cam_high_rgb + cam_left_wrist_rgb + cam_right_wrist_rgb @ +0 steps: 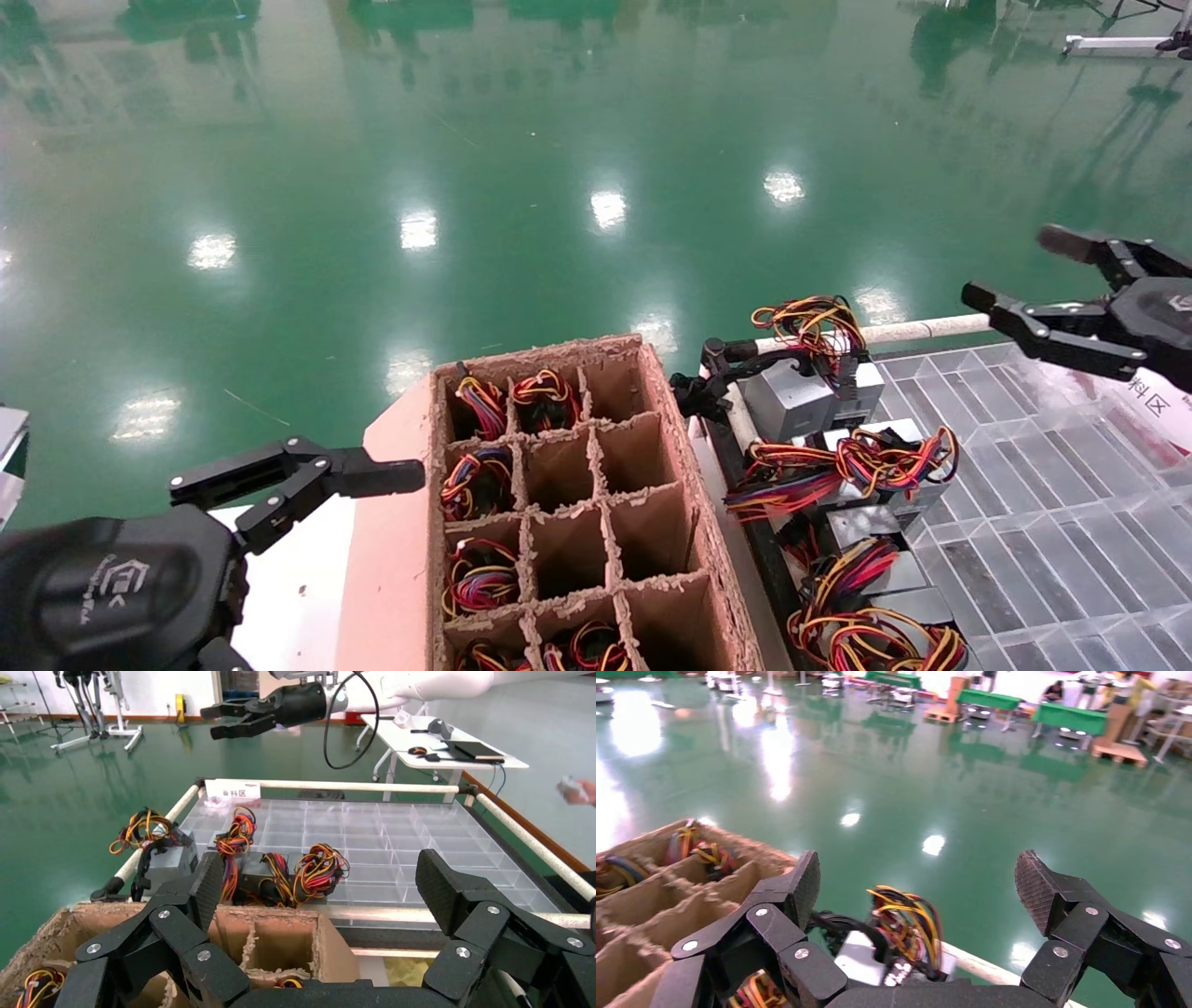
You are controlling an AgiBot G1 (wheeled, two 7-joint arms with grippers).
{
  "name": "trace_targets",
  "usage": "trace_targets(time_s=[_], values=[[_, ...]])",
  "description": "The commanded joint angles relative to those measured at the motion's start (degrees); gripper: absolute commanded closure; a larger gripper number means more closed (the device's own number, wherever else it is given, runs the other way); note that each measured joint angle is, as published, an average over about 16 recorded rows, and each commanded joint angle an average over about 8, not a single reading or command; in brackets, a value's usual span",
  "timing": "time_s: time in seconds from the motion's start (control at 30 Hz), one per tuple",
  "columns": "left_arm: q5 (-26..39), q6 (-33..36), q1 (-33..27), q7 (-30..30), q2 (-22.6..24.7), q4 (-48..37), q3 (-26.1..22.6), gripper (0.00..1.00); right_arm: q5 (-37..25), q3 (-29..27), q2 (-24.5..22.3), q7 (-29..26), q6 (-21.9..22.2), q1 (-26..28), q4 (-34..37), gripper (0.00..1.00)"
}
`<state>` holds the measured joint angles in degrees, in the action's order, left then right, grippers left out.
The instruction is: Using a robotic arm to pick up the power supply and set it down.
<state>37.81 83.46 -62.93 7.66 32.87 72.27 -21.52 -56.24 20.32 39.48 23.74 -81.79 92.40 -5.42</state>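
Both sets of jaws are spread wide and hold nothing. On the robot's right, the right gripper [1024,284] hangs above the far edge of the clear compartment tray [1071,485], well apart from the power supply [801,396] it seems to face. The left gripper [307,480] waits low beside the cardboard divider box [577,503]. That power supply sits at the tray's far corner, just beside the white rail [917,328], a small grey metal box with a looped bundle of red, yellow and black wires [810,324] heaped on top. More units with similar bundles lie in a row nearer the robot, and several box cells already hold wires. The likely trouble is those wires: a descent through the loop could pinch cable instead of metal, so the box would swing or slip when lifted. Black leads [717,373] trailing over the rail could snag and drag it sideways. The neighbouring unit lies very close, so a wide approach may knock it. The smooth metal sides offer little grip if the hold lands off-centre.
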Motion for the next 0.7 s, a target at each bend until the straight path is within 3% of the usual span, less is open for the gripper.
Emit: trace_targets(time_s=[0.03, 0.7], values=[[0.0, 0.0, 0.0, 0.0, 0.0, 0.0, 0.0, 0.0, 0.6, -0.2, -0.2, -1.4, -0.2, -1.2, -2.7, 0.0], [0.0, 0.0, 0.0, 0.0, 0.0, 0.0, 0.0, 0.0, 6.2, -1.9, -1.9, -14.9, -1.7, -13.4, -29.5, 0.0]])
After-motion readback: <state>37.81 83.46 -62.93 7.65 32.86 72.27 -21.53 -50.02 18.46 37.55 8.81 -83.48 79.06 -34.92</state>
